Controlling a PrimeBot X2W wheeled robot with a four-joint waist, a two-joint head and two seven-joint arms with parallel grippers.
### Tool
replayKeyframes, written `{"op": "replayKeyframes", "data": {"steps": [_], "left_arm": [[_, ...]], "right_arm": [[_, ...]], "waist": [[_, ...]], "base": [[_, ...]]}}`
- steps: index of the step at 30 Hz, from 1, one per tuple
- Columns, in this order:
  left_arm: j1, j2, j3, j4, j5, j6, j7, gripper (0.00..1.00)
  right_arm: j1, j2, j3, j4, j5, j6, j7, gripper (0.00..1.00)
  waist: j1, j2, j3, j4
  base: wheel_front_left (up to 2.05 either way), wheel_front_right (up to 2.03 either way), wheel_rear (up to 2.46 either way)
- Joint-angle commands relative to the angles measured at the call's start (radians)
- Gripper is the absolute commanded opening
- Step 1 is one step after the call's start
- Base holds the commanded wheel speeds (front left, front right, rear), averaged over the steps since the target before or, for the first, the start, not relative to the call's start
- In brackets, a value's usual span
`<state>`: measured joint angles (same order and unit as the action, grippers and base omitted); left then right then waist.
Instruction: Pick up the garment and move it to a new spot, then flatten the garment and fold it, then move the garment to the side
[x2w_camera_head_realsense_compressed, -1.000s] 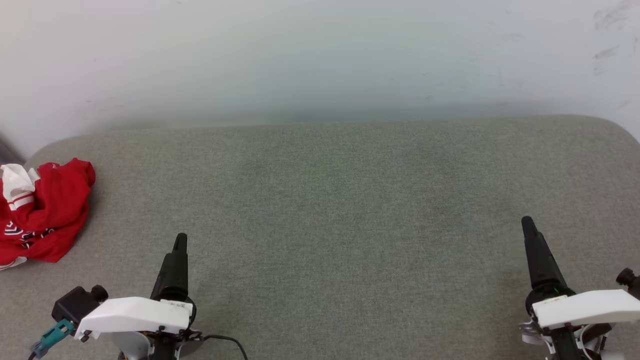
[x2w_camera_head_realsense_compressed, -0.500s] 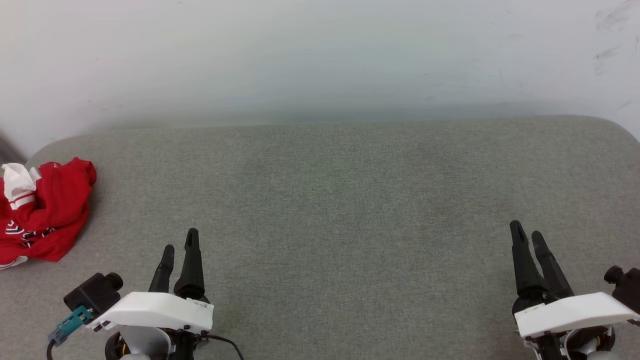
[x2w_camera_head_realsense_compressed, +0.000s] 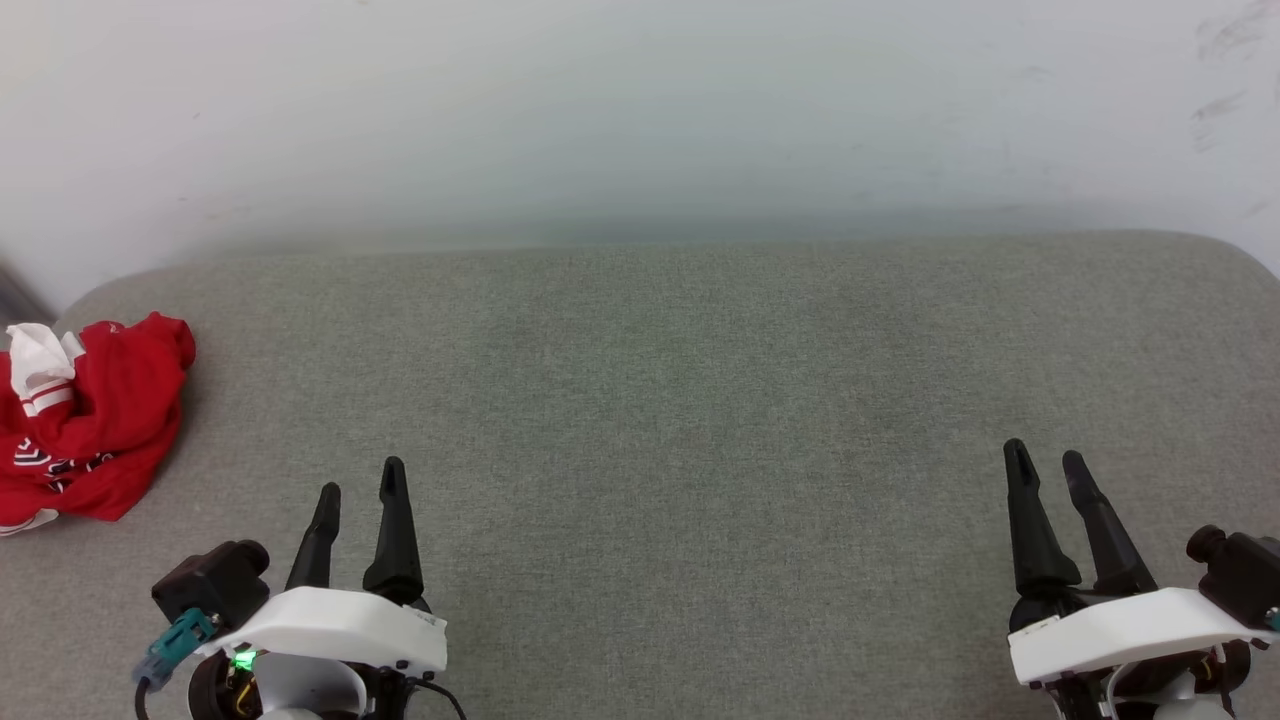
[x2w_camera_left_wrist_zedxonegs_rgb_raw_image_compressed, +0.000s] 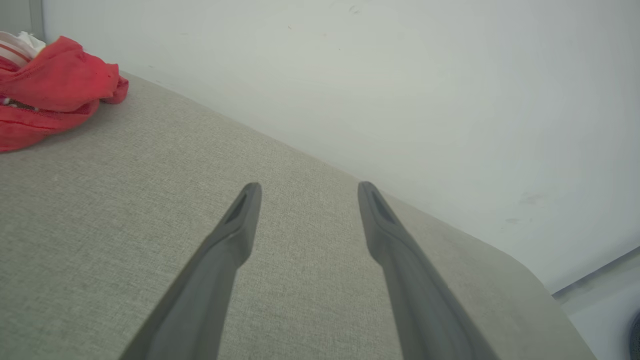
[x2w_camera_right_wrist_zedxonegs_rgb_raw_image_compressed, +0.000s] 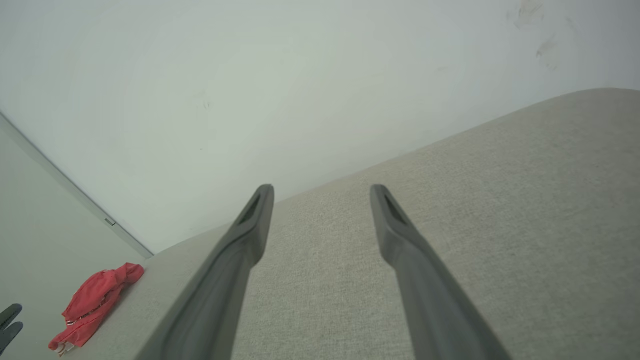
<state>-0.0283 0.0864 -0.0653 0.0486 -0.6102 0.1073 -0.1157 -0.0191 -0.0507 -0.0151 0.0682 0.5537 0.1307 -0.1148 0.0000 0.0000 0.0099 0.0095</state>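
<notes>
while the garment (x2w_camera_head_realsense_compressed: 100, 420) lies crumpled at the far-left edge of the grey cushion (x2w_camera_head_realsense_compressed: 680, 380), untouched and well apart from both claws, the change is found in the wrists alone. a second ago only a single dark finger of each arm was shown, edge-on. now both fingers of the left gripper (x2w_camera_head_realsense_compressed: 360, 478) are seen side by side, spread with bare cushion between them, and nothing is held. the same turn has been made by the right gripper (x2w_camera_head_realsense_compressed: 1045, 458), near the right edge, its fingers likewise spread and empty. it is judged that the arms have been readied and the pick-up not yet begun, so a reach to the left is called for first. the garment is soft red jersey cloth, bunched into loose folds, with a white sleeve and striped trim turned up at its far side. the cushion is flat, coarse-woven and round-cornered. the wall (x2w_camera_head_realsense_compressed: 640, 120) behind is smooth and pale, faintly scuffed at the right.
</notes>
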Motion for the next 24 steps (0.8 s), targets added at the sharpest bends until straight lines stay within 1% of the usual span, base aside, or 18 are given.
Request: {"op": "replayKeyframes", "data": {"steps": [1,17,24], "left_arm": [[-0.003,0.011,-0.012,-0.019,0.036,0.009,-0.012,1.0],[0.008,0.03,-0.067,-0.043,0.195,0.045,-0.052,1.0],[0.015,0.035,-0.08,-0.047,0.257,0.057,-0.068,1.0]], "right_arm": [[0.002,0.0,0.003,-0.019,-0.041,0.0,-0.012,1.0],[0.014,0.0,0.012,-0.05,-0.217,0.0,-0.053,1.0],[0.019,0.0,0.012,-0.06,-0.275,0.0,-0.069,1.0]], "waist": [[0.0,0.0,0.0,0.001],[0.0,0.0,0.006,0.003],[0.0,0.0,0.006,0.002]], "base": [[0.0,0.0,0.0],[0.0,0.0,0.0],[0.0,0.0,0.0]]}}
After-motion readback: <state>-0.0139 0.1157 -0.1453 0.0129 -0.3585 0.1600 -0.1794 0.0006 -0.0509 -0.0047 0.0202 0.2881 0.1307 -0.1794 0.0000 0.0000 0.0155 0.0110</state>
